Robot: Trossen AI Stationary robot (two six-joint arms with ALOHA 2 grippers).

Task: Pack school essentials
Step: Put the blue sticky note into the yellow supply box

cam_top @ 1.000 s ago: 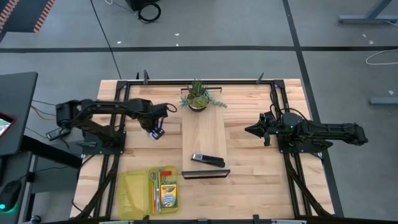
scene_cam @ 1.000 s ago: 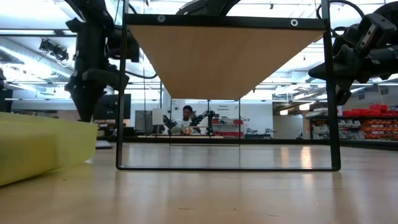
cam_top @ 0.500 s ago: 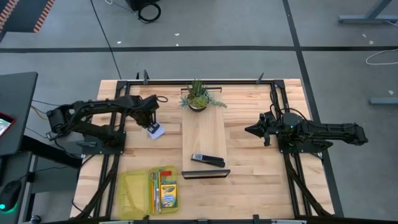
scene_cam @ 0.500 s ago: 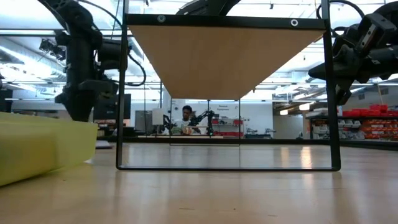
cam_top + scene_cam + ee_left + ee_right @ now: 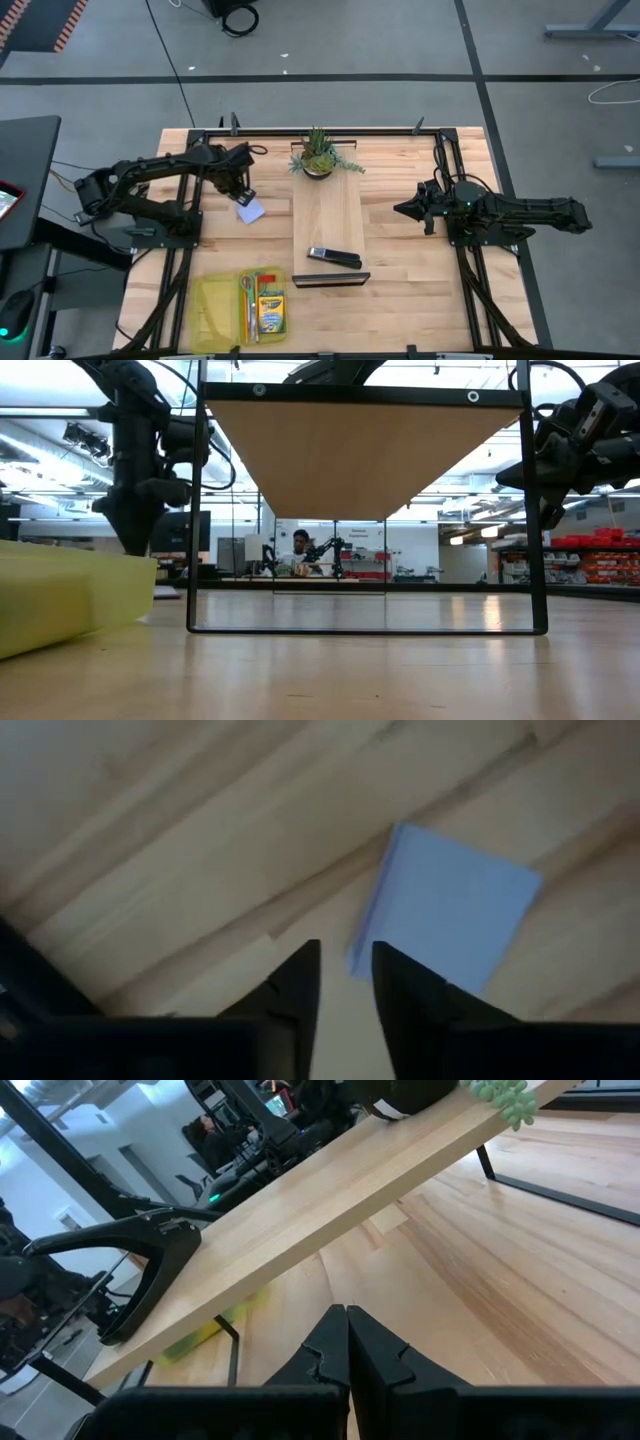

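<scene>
The pale blue-white note pad (image 5: 251, 210) (image 5: 445, 910) lies flat on the table's left half, beside the wooden riser. My left gripper (image 5: 242, 192) (image 5: 346, 958) points down just above and beside the pad, its fingers a narrow gap apart with nothing between them. An open yellow-green case (image 5: 215, 310) at the near left holds the crayon box (image 5: 271, 313), the scissors (image 5: 246, 289) and an orange pen (image 5: 257, 312). My right gripper (image 5: 404, 210) (image 5: 347, 1318) waits shut at the right.
A wooden riser (image 5: 328, 215) on a black frame stands mid-table, with a potted plant (image 5: 318, 155) at its far end and a black stapler-like bar (image 5: 335, 257) near its front. In the low view the yellow case (image 5: 70, 595) fills the left.
My left gripper has swung a little toward the table's far edge and left. The note pad, which lay mostly hidden under the gripper, has been uncovered and still lies flat and pale on the table, apart from the fingers.
</scene>
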